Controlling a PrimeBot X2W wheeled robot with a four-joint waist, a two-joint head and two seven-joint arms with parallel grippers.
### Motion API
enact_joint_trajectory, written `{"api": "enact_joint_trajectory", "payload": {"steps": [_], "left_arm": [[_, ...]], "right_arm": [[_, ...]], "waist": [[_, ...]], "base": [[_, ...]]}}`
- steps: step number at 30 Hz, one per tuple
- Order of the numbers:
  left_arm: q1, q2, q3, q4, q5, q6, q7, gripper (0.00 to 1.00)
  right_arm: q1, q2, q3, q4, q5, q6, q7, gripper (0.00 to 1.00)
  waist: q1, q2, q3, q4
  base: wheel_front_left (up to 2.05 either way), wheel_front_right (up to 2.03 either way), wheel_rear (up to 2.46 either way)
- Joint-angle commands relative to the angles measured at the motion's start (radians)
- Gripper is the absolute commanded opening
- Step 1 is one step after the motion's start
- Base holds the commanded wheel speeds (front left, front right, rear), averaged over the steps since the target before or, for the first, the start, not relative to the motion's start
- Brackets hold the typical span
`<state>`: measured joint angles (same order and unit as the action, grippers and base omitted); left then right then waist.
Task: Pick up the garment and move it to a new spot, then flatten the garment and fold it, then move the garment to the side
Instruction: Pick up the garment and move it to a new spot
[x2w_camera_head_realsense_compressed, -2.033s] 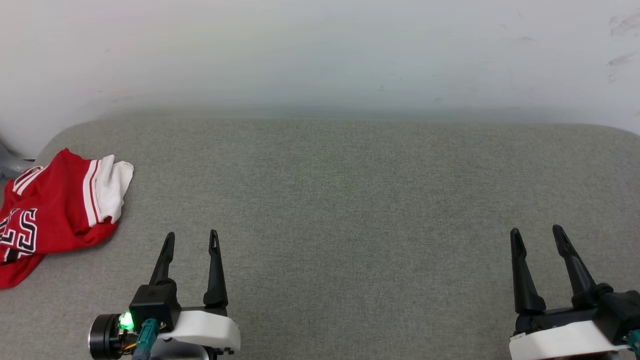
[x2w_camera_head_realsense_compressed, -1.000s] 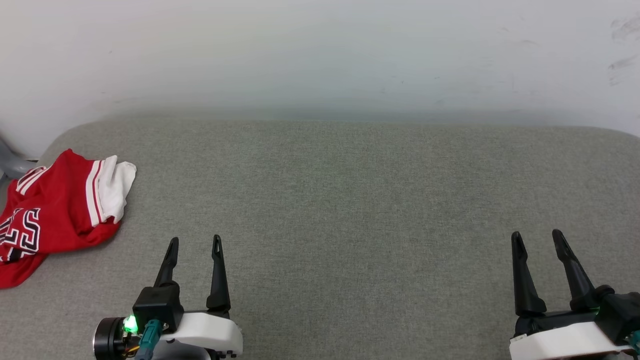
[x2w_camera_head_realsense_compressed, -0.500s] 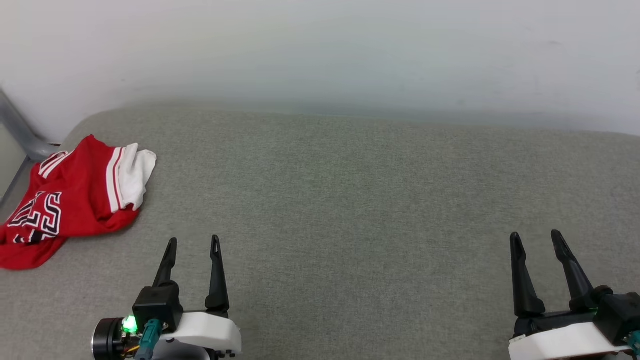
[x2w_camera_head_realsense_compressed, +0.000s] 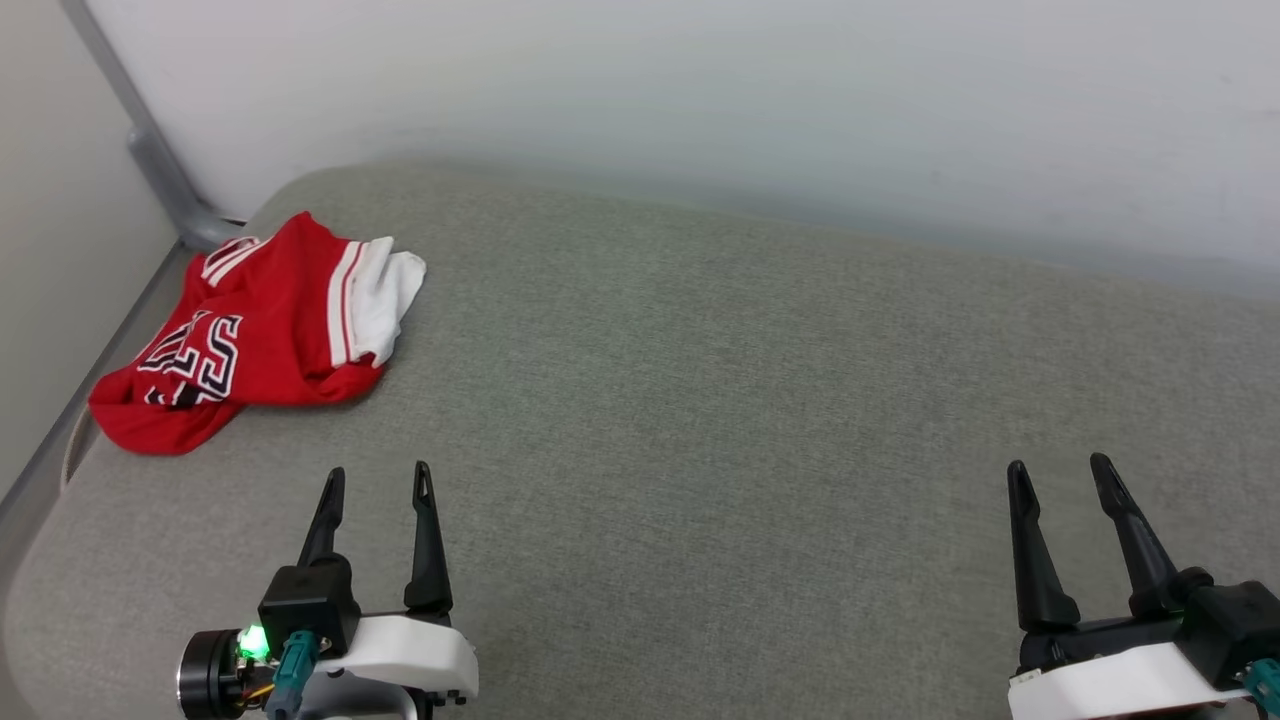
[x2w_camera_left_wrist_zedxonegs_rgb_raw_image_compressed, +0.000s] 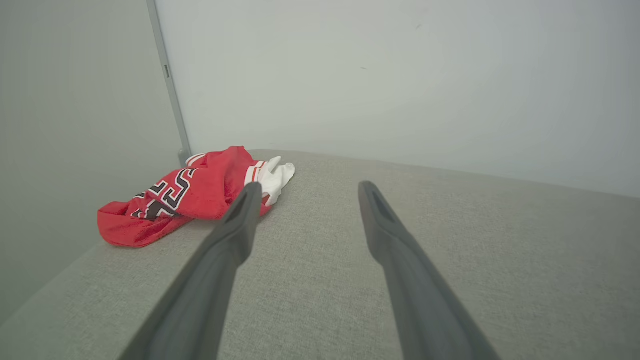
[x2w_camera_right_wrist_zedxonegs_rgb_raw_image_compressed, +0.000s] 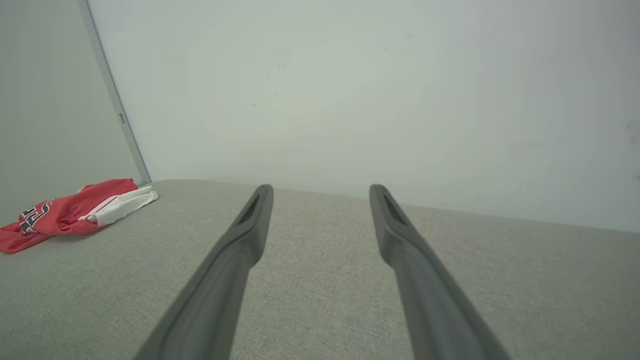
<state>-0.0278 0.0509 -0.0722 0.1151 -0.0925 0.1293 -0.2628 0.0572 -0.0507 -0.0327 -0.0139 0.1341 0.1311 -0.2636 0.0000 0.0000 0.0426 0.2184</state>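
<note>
The pick-up, the first step of the task, is judged to be in hand, with no grasp made yet. The garment (x2w_camera_head_realsense_compressed: 265, 335) is seen crumpled in a heap on the grey fabric-covered bench (x2w_camera_head_realsense_compressed: 720, 400), just beside the foot of the grey post (x2w_camera_head_realsense_compressed: 150, 150) that runs down the wall corner. Its red body is uppermost, a white sleeve with striped trim is turned away from the post, and part of the black-and-white lettering is shown on the side nearer the robot. The left pincer (x2w_camera_head_realsense_compressed: 378, 470) is seen with its two dark fingers spread wide and empty over bare bench, farther from the post than the garment and apart from the cloth. The right pincer (x2w_camera_head_realsense_compressed: 1058, 462) is likewise spread wide and empty, well apart from the post, toward the opposite end of the bench. For the next move, the left arm would probably need to be carried toward the post until its fingers straddle a raised fold, perhaps the ridge beside the white sleeve, then lowered and closed on it. Care is called for, since the heap lies close to the bench edge by the post and little room is left there. The bare stretch of bench away from the post is judged a fit new spot.
</note>
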Motion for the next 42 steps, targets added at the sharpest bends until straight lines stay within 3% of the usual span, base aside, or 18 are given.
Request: {"api": "enact_joint_trajectory", "payload": {"steps": [1,24,37,42], "left_arm": [[-0.012,-0.001,0.001,0.000,-0.001,0.002,-0.003,1.00],[0.005,-0.001,0.021,-0.011,-0.017,0.012,-0.003,1.00],[0.018,-0.001,0.041,-0.018,-0.025,0.020,-0.003,1.00],[-0.003,-0.001,0.056,-0.014,-0.017,0.003,-0.003,1.00]], "right_arm": [[-0.008,0.001,0.001,-0.005,-0.006,-0.001,-0.002,1.00],[-0.007,0.001,0.013,-0.005,-0.022,-0.001,-0.002,1.00],[-0.014,0.001,0.026,0.000,-0.025,-0.001,-0.002,1.00],[-0.019,0.001,0.029,-0.003,-0.028,-0.001,-0.002,1.00]], "waist": [[0.0000,0.0000,0.006,0.029],[0.0000,0.0000,0.007,0.280],[0.0000,0.0000,0.008,0.309],[0.0000,0.0000,0.014,0.295]], "base": [[0.00,0.00,0.00],[0.00,0.00,0.00],[0.00,0.00,0.00],[0.00,0.00,0.00]]}}
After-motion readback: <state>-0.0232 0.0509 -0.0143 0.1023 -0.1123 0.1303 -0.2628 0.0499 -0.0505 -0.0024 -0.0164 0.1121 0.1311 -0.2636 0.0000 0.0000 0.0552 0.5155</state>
